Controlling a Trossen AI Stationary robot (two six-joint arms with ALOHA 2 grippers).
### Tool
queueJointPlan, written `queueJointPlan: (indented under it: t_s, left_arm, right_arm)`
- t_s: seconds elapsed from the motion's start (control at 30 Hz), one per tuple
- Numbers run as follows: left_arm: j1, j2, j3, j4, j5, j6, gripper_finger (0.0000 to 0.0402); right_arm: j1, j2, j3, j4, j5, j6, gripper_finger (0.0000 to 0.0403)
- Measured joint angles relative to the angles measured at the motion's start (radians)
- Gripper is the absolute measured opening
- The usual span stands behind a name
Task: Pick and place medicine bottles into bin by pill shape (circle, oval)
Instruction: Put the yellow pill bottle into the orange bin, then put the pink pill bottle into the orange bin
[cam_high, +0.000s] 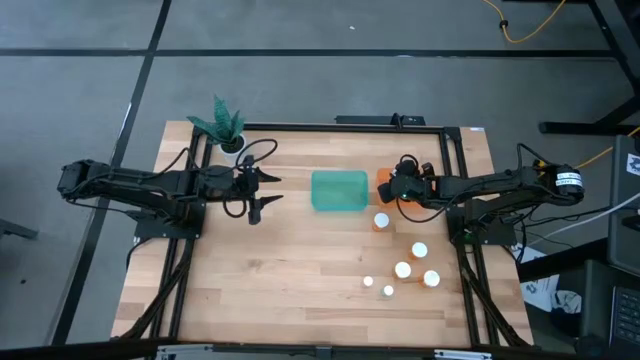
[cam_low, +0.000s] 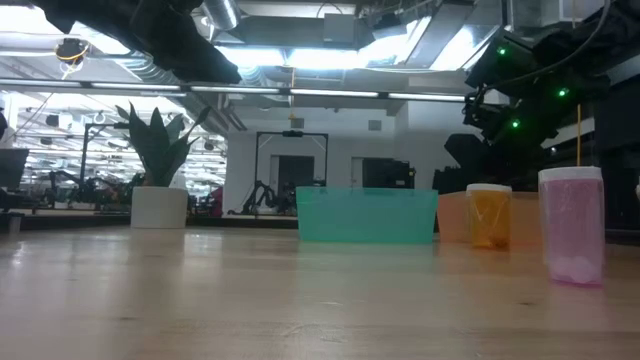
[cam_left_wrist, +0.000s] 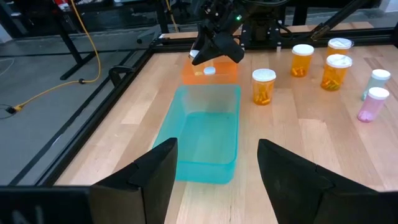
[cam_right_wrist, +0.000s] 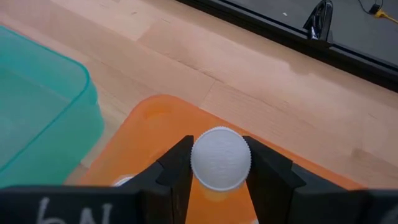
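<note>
Above the translucent orange plastic bin (cam_right_wrist: 155, 134) at the tabletop's right-centre, I had the right tool (cam_right_wrist: 219, 171) clenched on a small bottle by its ribbed round white cap (cam_right_wrist: 221, 158), the two dark fingers (cam_right_wrist: 177, 168) pressing the cap from either side. I judged it was held there, over the bin's open top, so that letting go would drop it straight in; another white cap (cam_left_wrist: 209, 71) already lay inside that bin. Just beside it stood the translucent teal rectangular bin (cam_high: 339, 190), which looked empty, so I took the orange one as the home for this pill shape, though I could not read the pills themselves. The left tool (cam_high: 262, 194) waited, carrying nothing, over the wooden tabletop (cam_high: 270, 280) on the teal bin's far side; its fingers looked parted in the left wrist view, and I took it as part open. Still to be sorted, the amber-orange bottles with white caps (cam_high: 418, 252) stood in a loose cluster nearer the front right, one (cam_high: 381, 221) just in front of the orange bin, with two capped vials, one pale pink and one pale green, among them. A white pot with a green plant (cam_high: 229, 138) sat at the back left, well apart. Nothing blocked the drop; I thought the nearest bottle might crowd the arm's next reach.
</note>
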Motion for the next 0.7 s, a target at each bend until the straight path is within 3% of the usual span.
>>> queueJointPlan:
  t_s: [0.3,0.7]
  left_arm:
    - [0.000,0.000,0.000,0.000,0.000,0.000,0.0214]
    - [0.000,0.000,0.000,0.000,0.000,0.000,0.0214]
  right_arm:
    - [0.000,0.000,0.000,0.000,0.000,0.000,0.0141]
    - [-0.001,0.000,0.000,0.000,0.001,0.026,0.0219]
